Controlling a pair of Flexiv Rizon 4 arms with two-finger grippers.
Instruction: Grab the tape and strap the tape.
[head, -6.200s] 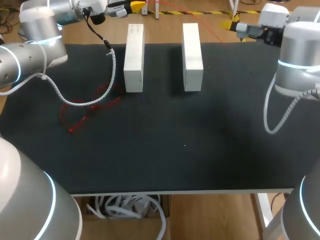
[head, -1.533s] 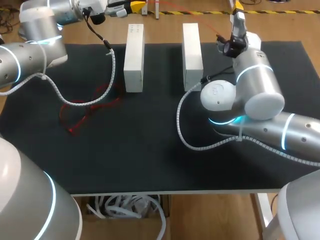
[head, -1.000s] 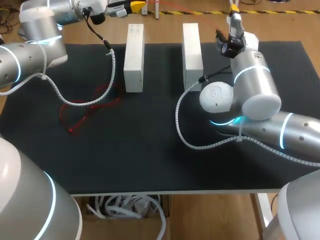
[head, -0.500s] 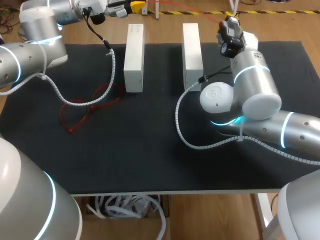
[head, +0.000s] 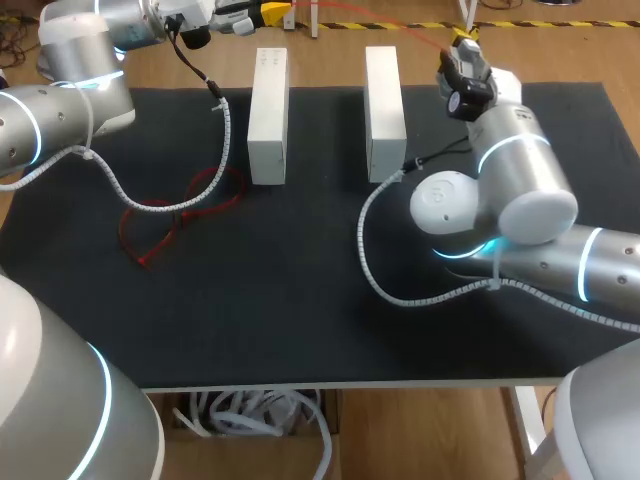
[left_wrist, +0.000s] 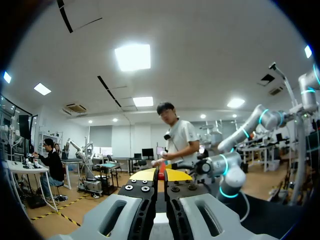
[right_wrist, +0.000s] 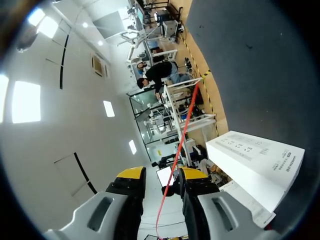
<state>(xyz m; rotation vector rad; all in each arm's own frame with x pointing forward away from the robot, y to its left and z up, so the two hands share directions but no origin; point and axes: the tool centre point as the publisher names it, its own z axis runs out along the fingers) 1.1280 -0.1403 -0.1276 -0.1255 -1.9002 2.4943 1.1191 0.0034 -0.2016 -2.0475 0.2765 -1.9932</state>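
A thin red tape (head: 180, 212) lies in loose loops on the black table (head: 300, 300) at the left. One stretch of the tape (head: 375, 20) runs taut above the far edge. My left gripper (head: 272, 12) is beyond the far left edge, and in the left wrist view the gripper (left_wrist: 161, 175) is shut on the tape's red end (left_wrist: 161, 176). My right gripper (head: 465, 42) is at the far edge right of the boxes. In the right wrist view the tape (right_wrist: 176, 150) passes between its fingers (right_wrist: 162, 175), close to one finger, with a gap on the other side.
Two white oblong boxes (head: 268, 115) (head: 384, 100) stand side by side at the far middle of the table; one box (right_wrist: 257, 160) shows beside my right gripper. My right arm's elbow (head: 500, 200) and its white cable (head: 385, 270) hang over the table's right half.
My right gripper's fingers have drawn closer together around the tape and made a quarter turn. The right arm's elbow has moved well left and nearer. The left arm has stayed put.
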